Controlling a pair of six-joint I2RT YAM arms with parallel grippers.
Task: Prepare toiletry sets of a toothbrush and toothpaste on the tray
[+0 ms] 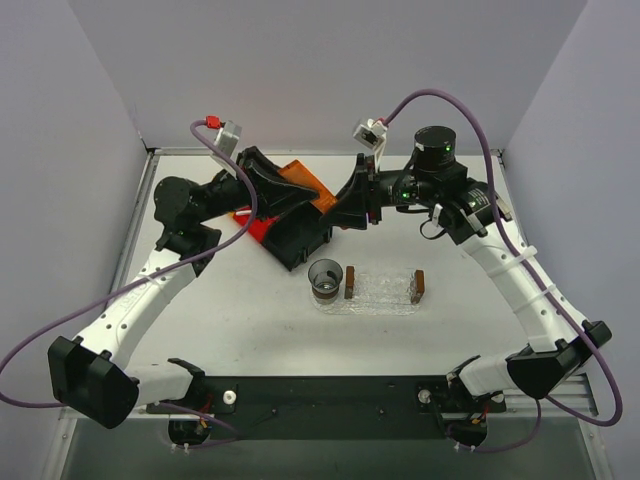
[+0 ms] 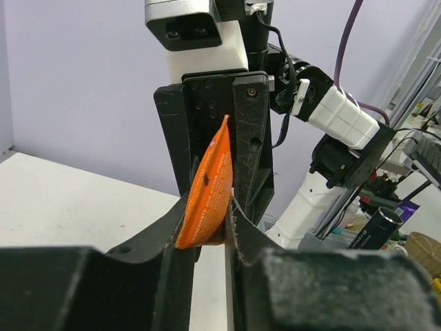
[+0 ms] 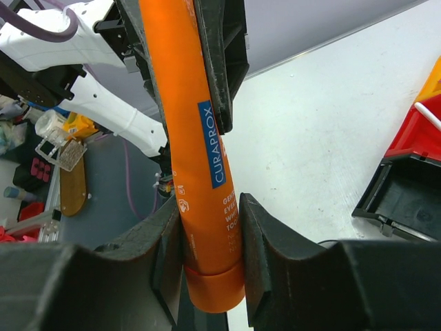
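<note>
Left end effector (image 2: pixel 210 227) is pressed onto the flat crimped end of the orange toothpaste (image 3: pixel 205 172), one finger on each face. Right end effector (image 3: pixel 210 238) pinches the same tube near its cap end. Both have hold, and the tube bridges the two wrists in mid-air, clear of the bench (image 1: pixel 240 310).

Location: in the top view the tube hangs at about 11 o'clock from the tray (image 1: pixel 385 306), above the black bin (image 1: pixel 298 240). The tray lies mid-bench beside a dark cup (image 1: pixel 325 277). The toothbrush and the pink tube are not made out in any view.

Handling, as a judgement:
- The tube looks light and soft-walled with a glossy skin, so a hard pinch mid-body would dent it or push paste toward the cap.
- The crimp is thin and stiff across its width, so it makes a good flat purchase, but it could pivot between the pads.
- The shoulder by the cap is the firmest round part. A grip there keeps the tube from swinging.
- If one side lets go, the tube is likely to droop on the other grip.

Arm pose: the left arm runs up the left side of the bench, elbow out toward 9 o'clock, forearm turned toward 3 o'clock. The right arm mirrors it, forearm pointing toward 9 o'clock. The two wrists face each other nose to nose.
</note>
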